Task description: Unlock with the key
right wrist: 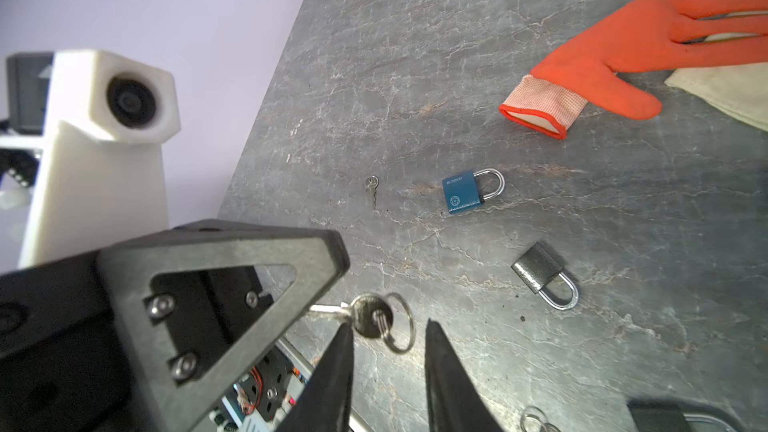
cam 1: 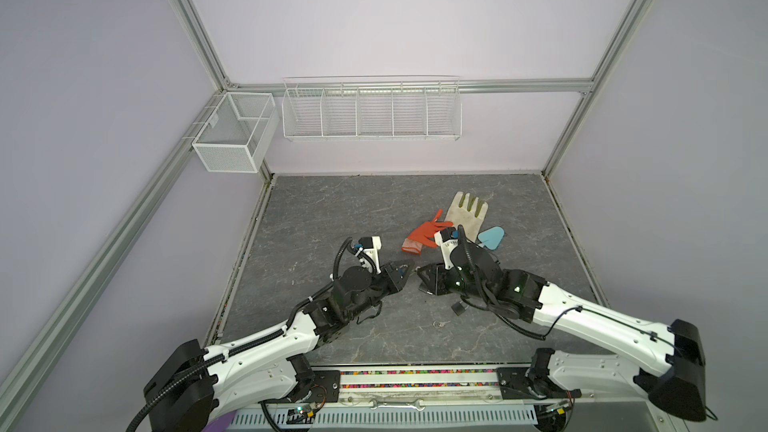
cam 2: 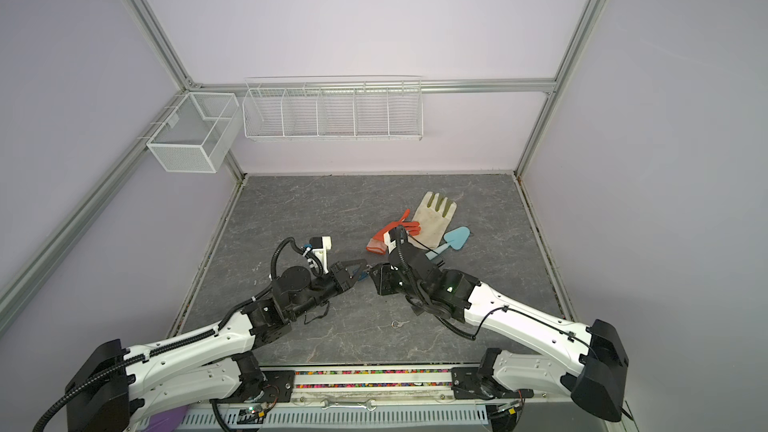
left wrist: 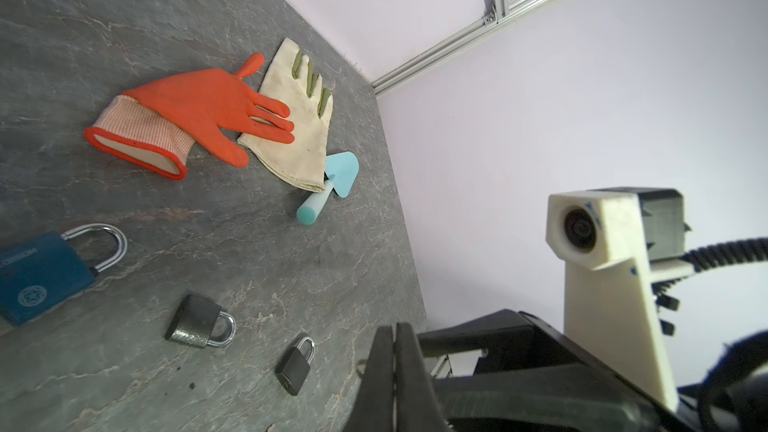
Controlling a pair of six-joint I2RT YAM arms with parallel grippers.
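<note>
We see the light, stiff key (right wrist: 370,320) pinched by its blade in the closed jaws of the left gripper (left wrist: 395,351) above the counter (right wrist: 457,56); the open jaws of the right gripper (right wrist: 388,326) flank its flat head, likely the surest hold.

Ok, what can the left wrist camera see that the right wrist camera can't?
Only the left wrist view shows the blue trowel. Only the right wrist view shows the loose key lying on the table, and it alone gives a clear look at the ringed key pinched in the shut left gripper. Both show the orange glove, the blue padlock and the grey padlock.
</note>
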